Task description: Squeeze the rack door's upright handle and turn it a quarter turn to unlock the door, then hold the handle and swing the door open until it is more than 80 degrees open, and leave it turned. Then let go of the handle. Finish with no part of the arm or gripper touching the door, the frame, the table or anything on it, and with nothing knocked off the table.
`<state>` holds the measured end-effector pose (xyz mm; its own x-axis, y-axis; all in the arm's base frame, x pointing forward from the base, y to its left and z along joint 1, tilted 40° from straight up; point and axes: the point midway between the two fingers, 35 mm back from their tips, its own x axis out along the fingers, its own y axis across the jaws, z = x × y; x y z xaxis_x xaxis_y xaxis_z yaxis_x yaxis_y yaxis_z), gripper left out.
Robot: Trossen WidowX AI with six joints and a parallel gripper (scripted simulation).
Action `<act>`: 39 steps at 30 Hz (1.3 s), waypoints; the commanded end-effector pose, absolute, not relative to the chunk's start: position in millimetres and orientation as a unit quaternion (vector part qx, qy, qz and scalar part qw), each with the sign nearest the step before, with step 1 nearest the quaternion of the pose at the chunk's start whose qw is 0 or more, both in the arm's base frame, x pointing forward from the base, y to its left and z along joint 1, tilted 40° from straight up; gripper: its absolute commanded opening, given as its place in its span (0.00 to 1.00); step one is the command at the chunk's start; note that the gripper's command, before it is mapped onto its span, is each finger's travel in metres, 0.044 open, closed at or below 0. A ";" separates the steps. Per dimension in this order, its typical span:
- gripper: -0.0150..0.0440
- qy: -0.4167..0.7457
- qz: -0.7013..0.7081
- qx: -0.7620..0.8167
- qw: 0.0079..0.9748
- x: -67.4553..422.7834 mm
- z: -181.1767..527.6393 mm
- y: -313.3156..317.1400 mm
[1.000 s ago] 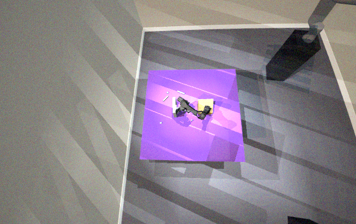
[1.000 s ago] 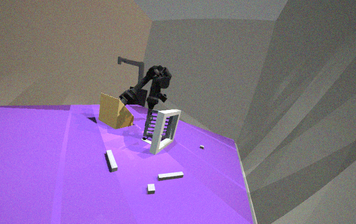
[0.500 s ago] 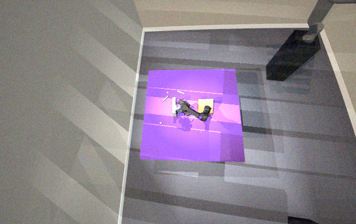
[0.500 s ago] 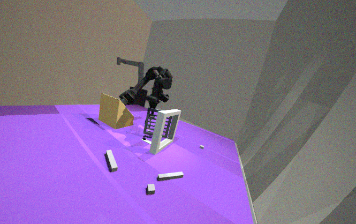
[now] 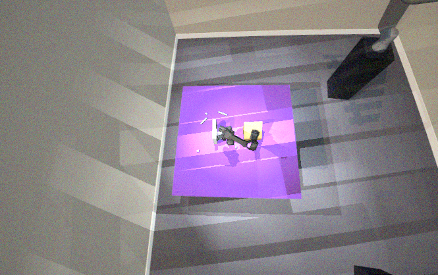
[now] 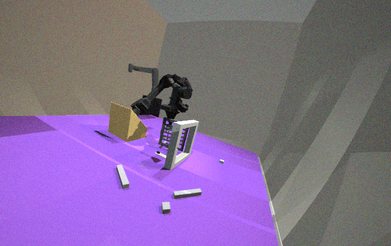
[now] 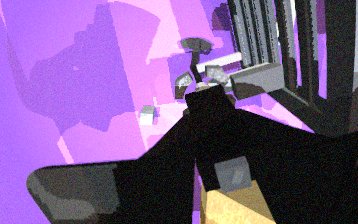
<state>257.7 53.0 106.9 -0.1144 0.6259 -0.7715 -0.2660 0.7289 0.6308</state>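
Note:
The white door frame (image 5: 215, 127) (image 6: 172, 146) stands upright on the purple table. The dark slatted door (image 6: 162, 132) (image 7: 340, 60) stands swung out part way from the frame; its exact angle cannot be read. My gripper (image 7: 212, 119) is shut on the door's handle (image 7: 195, 65), whose dark stem and flat end show just past the fingertips. A grey block (image 7: 257, 80) joins the door beside the fingers. In the exterior view the gripper points down at the door's top, and the handle's turn is not clear there. The arm hides most of the door in the top view.
A yellow wedge block (image 5: 253, 125) (image 6: 120, 122) stands close to the arm. White bars (image 6: 122, 176) (image 6: 187, 193) and a small cube (image 6: 166, 207) lie on the frame's other side. Another cube (image 7: 147, 115) lies near the gripper. A white bar (image 6: 161, 155) lies by the door's foot.

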 end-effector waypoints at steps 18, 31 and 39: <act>0.27 0.704 0.244 0.232 0.625 261.2 132.1 83.2; 0.36 0.704 0.244 0.232 0.625 261.2 132.2 83.3; 0.72 0.704 0.244 0.232 0.625 261.2 132.2 83.3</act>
<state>260.9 82.8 131.3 -0.1119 0.6298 -0.7687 0.0169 0.7746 0.6322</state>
